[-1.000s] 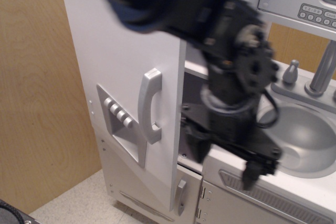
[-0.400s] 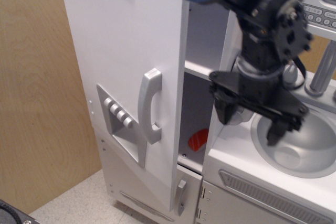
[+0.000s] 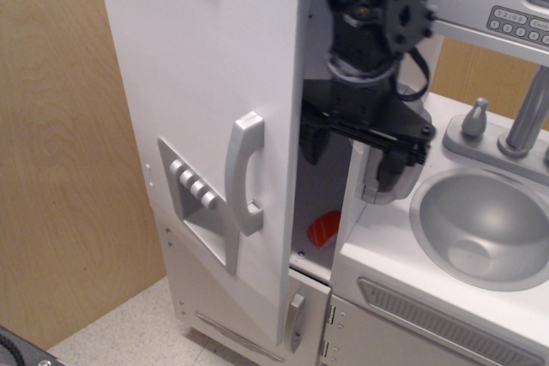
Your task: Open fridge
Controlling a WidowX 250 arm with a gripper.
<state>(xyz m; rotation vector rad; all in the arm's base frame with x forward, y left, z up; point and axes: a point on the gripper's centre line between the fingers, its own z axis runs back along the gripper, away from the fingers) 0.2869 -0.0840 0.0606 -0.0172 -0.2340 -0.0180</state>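
one fridge (image 3: pixel 206 109), one sink (image 3: pixel 485 225) (four buttons (image 3: pixel 193 186))

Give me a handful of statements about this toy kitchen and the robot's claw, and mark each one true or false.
1. The fridge door stands partly open. True.
2. The gripper is clamped on the fridge's silver handle. False: it is at the gap behind the door's edge, apart from the handle, with its fingers spread.
3. Something red lies inside the fridge. True.
4. The sink is full of dishes. False: its basin shows nothing in it.
5. The ice-dispenser panel has four buttons. True.
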